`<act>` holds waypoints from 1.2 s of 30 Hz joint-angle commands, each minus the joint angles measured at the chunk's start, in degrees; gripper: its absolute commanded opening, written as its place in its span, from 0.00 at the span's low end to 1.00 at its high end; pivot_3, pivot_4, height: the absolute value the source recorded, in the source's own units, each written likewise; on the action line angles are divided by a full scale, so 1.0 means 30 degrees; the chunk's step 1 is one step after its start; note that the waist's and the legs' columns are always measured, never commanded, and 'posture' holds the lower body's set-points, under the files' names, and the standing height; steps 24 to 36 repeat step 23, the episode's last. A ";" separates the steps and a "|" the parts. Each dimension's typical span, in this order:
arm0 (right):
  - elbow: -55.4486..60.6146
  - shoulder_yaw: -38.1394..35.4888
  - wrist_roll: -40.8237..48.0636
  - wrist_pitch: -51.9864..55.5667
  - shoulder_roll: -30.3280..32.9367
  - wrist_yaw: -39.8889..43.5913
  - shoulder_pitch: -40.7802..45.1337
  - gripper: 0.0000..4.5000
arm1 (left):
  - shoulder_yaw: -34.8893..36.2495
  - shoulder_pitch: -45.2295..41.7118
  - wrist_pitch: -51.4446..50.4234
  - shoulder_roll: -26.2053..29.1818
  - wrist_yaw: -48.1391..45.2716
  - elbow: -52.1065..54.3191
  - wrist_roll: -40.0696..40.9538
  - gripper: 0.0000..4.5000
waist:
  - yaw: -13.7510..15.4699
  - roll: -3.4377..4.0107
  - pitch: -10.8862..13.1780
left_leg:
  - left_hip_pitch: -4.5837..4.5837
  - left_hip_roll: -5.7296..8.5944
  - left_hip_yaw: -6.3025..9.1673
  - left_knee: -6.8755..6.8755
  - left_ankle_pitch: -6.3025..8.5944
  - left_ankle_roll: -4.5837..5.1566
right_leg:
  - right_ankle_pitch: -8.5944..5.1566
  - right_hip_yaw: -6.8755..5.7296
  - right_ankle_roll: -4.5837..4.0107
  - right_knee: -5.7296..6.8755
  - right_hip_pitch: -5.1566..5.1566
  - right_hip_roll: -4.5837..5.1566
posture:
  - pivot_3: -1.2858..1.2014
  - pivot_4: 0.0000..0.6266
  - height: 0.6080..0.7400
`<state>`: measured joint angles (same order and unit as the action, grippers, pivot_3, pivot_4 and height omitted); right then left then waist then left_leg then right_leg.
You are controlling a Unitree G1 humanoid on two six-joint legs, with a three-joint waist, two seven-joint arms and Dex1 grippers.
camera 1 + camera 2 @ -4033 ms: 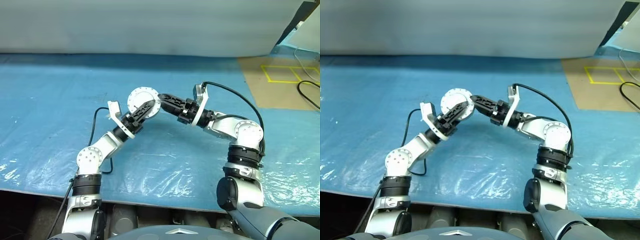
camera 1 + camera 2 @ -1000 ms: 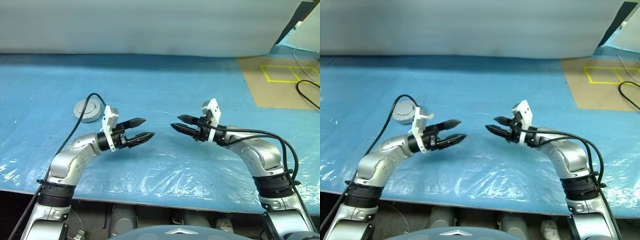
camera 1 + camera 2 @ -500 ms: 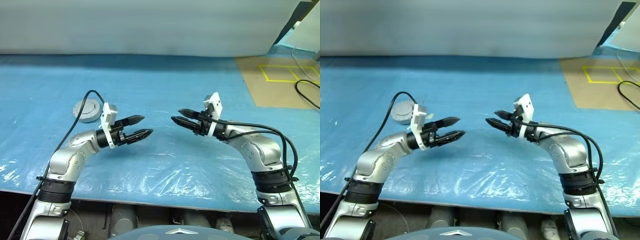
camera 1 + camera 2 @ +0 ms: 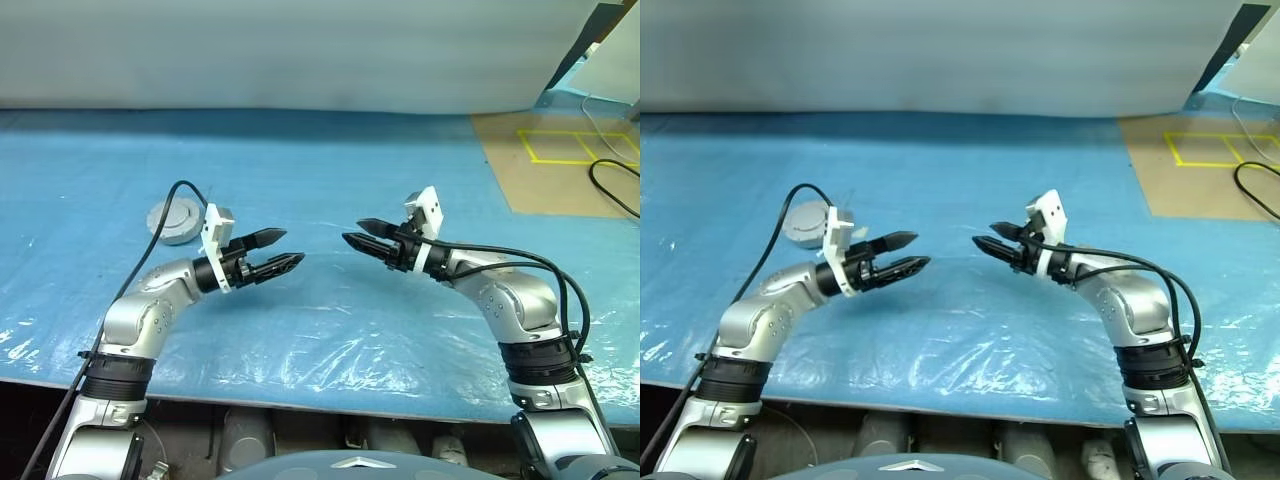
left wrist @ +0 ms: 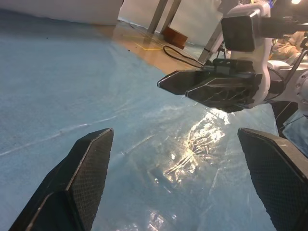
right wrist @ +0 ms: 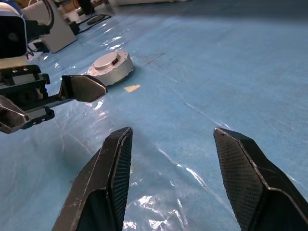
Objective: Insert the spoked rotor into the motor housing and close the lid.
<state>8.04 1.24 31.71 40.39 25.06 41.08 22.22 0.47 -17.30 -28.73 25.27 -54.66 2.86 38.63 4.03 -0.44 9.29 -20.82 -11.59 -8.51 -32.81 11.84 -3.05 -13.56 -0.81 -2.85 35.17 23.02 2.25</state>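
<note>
Bright, even light (glare on plastic sheet (image 4: 340, 345))

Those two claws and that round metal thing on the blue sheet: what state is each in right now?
Left gripper: open, empty, held above the blue sheet.
Right gripper: open, empty, facing the left one with a gap between them.
Motor housing: closed, lying flat on the sheet, beyond the left arm, untouched.

You see the motor housing (image 4: 175, 221) lying flat on the blue surface (image 4: 320, 170), a round, shallow, silver-grey casing. The lid (image 6: 110, 61) sits shut on top, plain grey face up, with a small raised hub at its centre. The spoked rotor cannot be seen with the lid closed.
</note>
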 commanded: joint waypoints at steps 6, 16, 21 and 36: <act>0.0626 -0.0341 0.0043 -0.0340 0.0013 0.0039 -0.0057 0.62 | 0.0401 -0.0538 0.0100 0.0206 -0.0520 -0.0117 -0.0063 0.98 | 0.0001 0.0000 0.0000 | 0.0000 0.0000 0.0001 0.0000 -0.0001 0.0003 | 0.0000 0.0001 0.0000 0.0005 0.0001 0.0006 | 0.52 0.24 1.00; 0.0652 -0.0427 -0.0023 -0.0484 0.0074 0.0022 -0.0129 0.62 | 0.0283 -0.0918 0.0364 -0.0093 -0.0630 -0.0482 -0.0436 0.98 | 0.0007 0.0000 0.0000 | -0.0001 -0.0001 0.0001 -0.0007 -0.0004 0.0006 | 0.0000 0.0001 0.0001 0.0013 0.0000 0.0011 | 0.52 0.24 1.00; 0.0595 -0.0368 -0.0136 -0.0595 0.0164 0.0085 -0.0135 0.62 | 0.0273 -0.0846 0.0373 -0.0110 -0.0744 -0.0442 -0.0550 0.98 | 0.0000 0.0000 0.0000 | 0.0000 0.0000 0.0001 -0.0006 -0.0004 0.0007 | 0.0000 0.0001 0.0001 0.0015 0.0001 0.0010 | 0.52 0.24 1.00; 0.0600 -0.0324 -0.0149 -0.0621 0.0174 0.0097 -0.0150 0.62 | 0.0299 -0.0811 0.0341 -0.0096 -0.0787 -0.0379 -0.0551 0.98 | 0.0001 0.0000 0.0000 | 0.0001 -0.0002 0.0001 -0.0006 -0.0004 0.0007 | 0.0000 0.0001 0.0000 0.0016 0.0001 0.0011 | 0.52 0.24 1.00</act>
